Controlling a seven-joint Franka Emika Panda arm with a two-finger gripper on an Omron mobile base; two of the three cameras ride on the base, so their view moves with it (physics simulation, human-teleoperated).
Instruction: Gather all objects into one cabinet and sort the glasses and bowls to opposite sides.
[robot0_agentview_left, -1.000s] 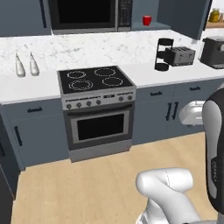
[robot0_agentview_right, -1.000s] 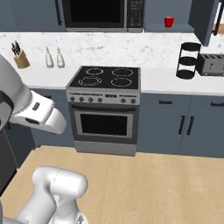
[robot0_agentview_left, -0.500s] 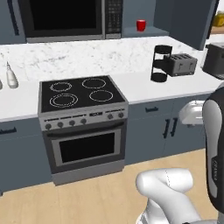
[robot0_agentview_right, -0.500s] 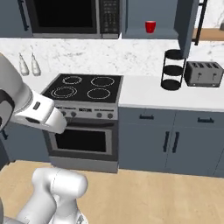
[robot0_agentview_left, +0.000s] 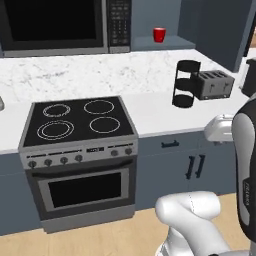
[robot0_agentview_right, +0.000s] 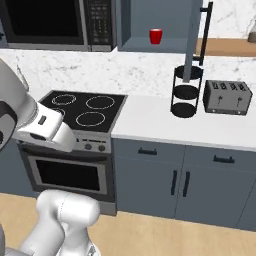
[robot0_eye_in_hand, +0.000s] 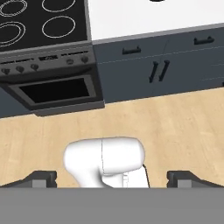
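Gripper (robot0_eye_in_hand: 112, 177): tips sit wide apart at the bottom of the hand view, nothing between them, jaws fully spread and empty. It looks down on wood floor (robot0_eye_in_hand: 175, 127) in front of the stove (robot0_agentview_left: 80, 150).

Stove as landmark: oven door and knob row face the base, four burner rings on the black top. Right of the stove, slate-blue base cabinets (robot0_agentview_right: 185, 180) under a white counter (robot0_agentview_right: 165, 125). On that counter, right of the stove, a black tiered rack (robot0_agentview_left: 185, 84), with a grey toaster (robot0_agentview_left: 214, 84) just beside it on the far side from the stove.

Above the stove, a microwave (robot0_agentview_left: 60, 25). Right of the microwave, the red cup (robot0_agentview_left: 159, 35) stands upright on the floor of a slate-blue recess (robot0_agentview_right: 150, 25).
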